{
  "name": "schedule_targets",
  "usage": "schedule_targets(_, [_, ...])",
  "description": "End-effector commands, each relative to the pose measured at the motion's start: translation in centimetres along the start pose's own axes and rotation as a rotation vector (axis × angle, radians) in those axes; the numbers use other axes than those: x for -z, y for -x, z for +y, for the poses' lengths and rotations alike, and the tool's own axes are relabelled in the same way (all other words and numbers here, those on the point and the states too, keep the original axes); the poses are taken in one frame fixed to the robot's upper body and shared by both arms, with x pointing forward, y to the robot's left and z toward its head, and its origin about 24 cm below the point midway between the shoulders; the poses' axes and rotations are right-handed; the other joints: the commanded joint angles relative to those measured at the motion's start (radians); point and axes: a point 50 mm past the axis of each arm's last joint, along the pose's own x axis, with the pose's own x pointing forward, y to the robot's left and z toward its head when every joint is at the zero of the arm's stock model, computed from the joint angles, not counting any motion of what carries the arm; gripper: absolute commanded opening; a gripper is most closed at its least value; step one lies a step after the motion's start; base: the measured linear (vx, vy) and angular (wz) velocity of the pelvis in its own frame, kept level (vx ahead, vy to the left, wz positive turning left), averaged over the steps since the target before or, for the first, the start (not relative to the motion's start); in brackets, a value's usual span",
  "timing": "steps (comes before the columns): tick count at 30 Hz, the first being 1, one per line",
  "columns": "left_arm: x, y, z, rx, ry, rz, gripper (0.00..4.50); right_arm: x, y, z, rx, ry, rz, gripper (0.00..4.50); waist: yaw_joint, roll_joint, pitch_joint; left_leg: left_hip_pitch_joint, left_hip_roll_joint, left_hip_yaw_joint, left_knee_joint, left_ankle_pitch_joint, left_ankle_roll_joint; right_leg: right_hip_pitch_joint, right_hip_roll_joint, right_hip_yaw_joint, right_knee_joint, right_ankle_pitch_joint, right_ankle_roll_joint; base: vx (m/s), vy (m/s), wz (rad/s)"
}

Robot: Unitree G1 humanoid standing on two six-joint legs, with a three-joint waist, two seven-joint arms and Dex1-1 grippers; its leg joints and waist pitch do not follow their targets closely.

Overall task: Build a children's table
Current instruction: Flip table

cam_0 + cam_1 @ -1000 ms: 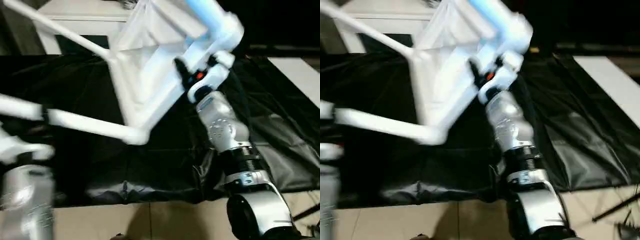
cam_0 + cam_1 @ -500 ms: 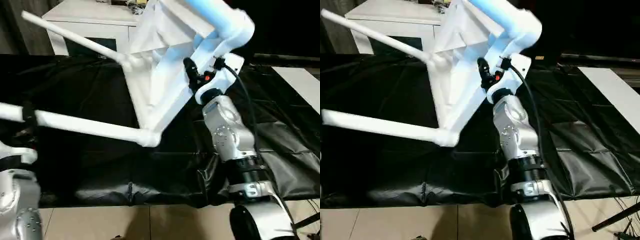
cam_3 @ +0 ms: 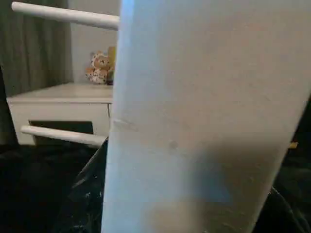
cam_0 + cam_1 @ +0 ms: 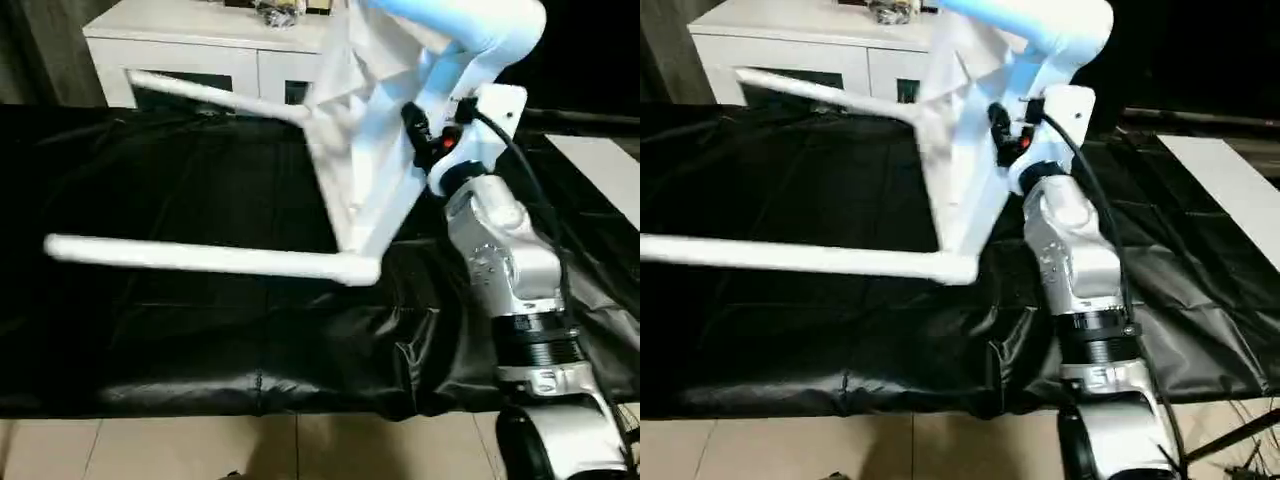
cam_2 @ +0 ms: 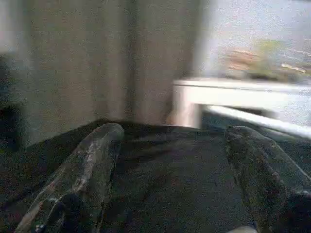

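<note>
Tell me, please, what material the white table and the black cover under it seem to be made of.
The children's table looks like moulded plastic: smooth, slightly glossy white, with ribs on its underside and tubular legs. The black cover seems a thin plastic sheet or coated fabric: it wrinkles, keeps fold lines and shines in places.

Both head eyes look down and forward over the black sheet toward the cabinet at twelve o'clock — shared too by both wrist cameras — the right one pressed against the tabletop.
</note>
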Motion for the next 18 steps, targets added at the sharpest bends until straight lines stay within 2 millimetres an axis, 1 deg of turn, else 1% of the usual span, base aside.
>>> schedule_targets(1, [-0.5,-0.1,-3.1,0.266,-0.026,0.022,3.74,-0.4,-0.1,0.0,-0.015,0.076,0.024,1.94,-0.007,0.021,-0.048,0.031,0.028,-0.015,-0.096,-0.446,-0.103,0.008,-0.035,0.036,-0.063,-0.339,-0.051,0.000,0.000,0.00])
schedule_targets(2, [-0.8,0.0,-4.5,0.383,-0.015,0.040,3.74,-0.4,-0.1,0.1,-0.024,0.094,0.038,1.94,-0.008,0.021,-0.048,0.031,0.028,-0.014,-0.096,-0.448,-0.102,0.006,-0.035,0.038,-0.062,-0.342,-0.056,0.000,0.000,0.00])
schedule_targets(3, [-0.8,0.0,-4.5,0.383,-0.015,0.040,3.74,-0.4,-0.1,0.1,-0.024,0.094,0.038,1.93,-0.008,0.023,-0.047,0.032,0.028,-0.014,-0.096,-0.454,-0.106,0.005,-0.035,0.038,-0.061,-0.344,-0.062,0.000,0.000,0.00])
schedule_targets(4, [-0.9,0.0,-4.9,0.419,-0.008,0.046,3.74,-0.5,-0.2,0.1,-0.026,0.101,0.043,1.93,-0.010,0.022,-0.046,0.032,0.028,-0.012,-0.095,-0.457,-0.107,0.004,-0.035,0.040,-0.062,-0.342,-0.063,0.000,0.000,0.00])
schedule_targets(5, [-1.3,0.1,-6.5,0.534,-0.008,0.062,3.74,-0.6,-0.2,0.2,-0.038,0.135,0.055,1.91,-0.012,0.017,-0.048,0.032,0.027,-0.011,-0.093,-0.443,-0.111,0.006,-0.033,0.040,-0.058,-0.328,-0.066,0.000,0.000,0.00])
schedule_targets(6, [-1.6,0.2,-7.3,0.600,-0.014,0.072,3.74,-0.7,-0.2,0.2,-0.045,0.158,0.062,1.91,-0.009,0.019,-0.048,0.034,0.027,-0.011,-0.093,-0.439,-0.108,0.005,-0.033,0.040,-0.057,-0.324,-0.065,0.000,0.000,0.00])
schedule_targets(7, [-1.8,0.2,-8.1,0.659,-0.047,0.075,3.74,-0.8,-0.2,0.2,-0.048,0.182,0.068,1.90,-0.011,0.017,-0.046,0.031,0.026,-0.010,-0.093,-0.435,-0.107,0.005,-0.032,0.041,-0.056,-0.324,-0.067,0.000,0.000,0.00])
schedule_targets(8, [-2.2,0.1,-9.3,0.731,-0.096,0.068,3.74,-0.9,-0.2,0.2,-0.051,0.220,0.078,1.90,-0.010,0.013,-0.047,0.035,0.026,-0.008,-0.091,-0.429,-0.107,0.005,-0.031,0.041,-0.058,-0.328,-0.062,0.000,0.000,0.00])
schedule_targets(9, [-2.2,0.1,-9.3,0.731,-0.096,0.068,3.74,-0.9,-0.2,0.2,-0.051,0.220,0.078,1.90,-0.009,0.015,-0.047,0.036,0.026,-0.008,-0.091,-0.423,-0.106,0.005,-0.031,0.041,-0.056,-0.325,-0.059,0.000,0.000,0.00])
schedule_targets(10, [-2.5,0.0,-10.2,0.780,-0.129,0.061,3.74,-1.0,-0.2,0.2,-0.042,0.244,0.083,1.90,-0.012,0.014,-0.045,0.032,0.026,-0.008,-0.092,-0.418,-0.108,0.007,-0.031,0.042,-0.059,-0.331,-0.056,0.000,0.000,0.00])
schedule_targets(11, [-2.8,-0.1,-11.2,0.836,-0.186,0.058,3.74,-0.9,-0.1,0.3,-0.032,0.275,0.093,1.90,-0.010,0.012,-0.047,0.033,0.025,-0.006,-0.089,-0.403,-0.111,0.007,-0.032,0.043,-0.057,-0.329,-0.055,0.000,0.000,0.00])
schedule_targets(12, [-3.0,-0.1,-11.6,0.866,-0.216,0.044,3.74,-0.7,0.0,0.4,-0.040,0.283,0.097,1.90,-0.009,0.012,-0.047,0.032,0.025,-0.007,-0.089,-0.399,-0.112,0.008,-0.033,0.043,-0.056,-0.332,-0.053,0.000,0.000,0.00])
schedule_targets(13, [-3.2,-0.1,-11.8,0.890,-0.237,0.036,3.74,-0.6,0.1,0.5,-0.046,0.289,0.101,1.90,-0.011,0.009,-0.046,0.028,0.024,-0.007,-0.088,-0.390,-0.112,0.011,-0.034,0.044,-0.055,-0.340,-0.049,0.000,0.000,0.00])
schedule_targets(14, [-3.5,0.1,-12.1,0.931,-0.254,0.021,3.74,-0.3,0.2,0.8,-0.058,0.292,0.106,2.46,-0.012,0.008,-0.048,0.025,0.024,-0.007,-0.087,-0.376,-0.113,0.013,-0.035,0.045,-0.052,-0.337,-0.047,0.000,0.000,0.00])
schedule_targets(15, [-3.8,0.4,-12.6,0.981,-0.281,0.000,3.74,0.1,0.5,1.0,-0.072,0.293,0.110,2.46,-0.012,0.007,-0.049,0.024,0.023,-0.006,-0.086,-0.362,-0.111,0.013,-0.036,0.046,-0.053,-0.333,-0.046,0.000,0.000,0.00])
schedule_targets(16, [-4.1,0.6,-12.9,1.020,-0.314,-0.019,3.74,0.4,0.7,1.2,-0.084,0.293,0.110,2.60,-0.012,0.008,-0.049,0.025,0.023,-0.005,-0.084,-0.355,-0.110,0.011,-0.035,0.047,-0.053,-0.328,-0.047,0.000,0.000,0.00])
schedule_targets(17, [-4.4,0.8,-13.1,1.051,-0.364,-0.044,3.74,0.7,1.0,1.4,-0.100,0.291,0.108,2.64,-0.014,0.009,-0.049,0.022,0.024,-0.005,-0.084,-0.337,-0.111,0.013,-0.033,0.047,-0.051,-0.308,-0.047,0.000,0.000,0.00])
schedule_targets(18, [-4.6,0.9,-13.2,1.060,-0.391,-0.056,3.74,0.9,1.1,1.5,-0.107,0.289,0.106,2.64,-0.014,0.009,-0.049,0.022,0.024,-0.005,-0.084,-0.337,-0.111,0.013,-0.033,0.047,-0.051,-0.308,-0.047,0.000,0.000,0.00])
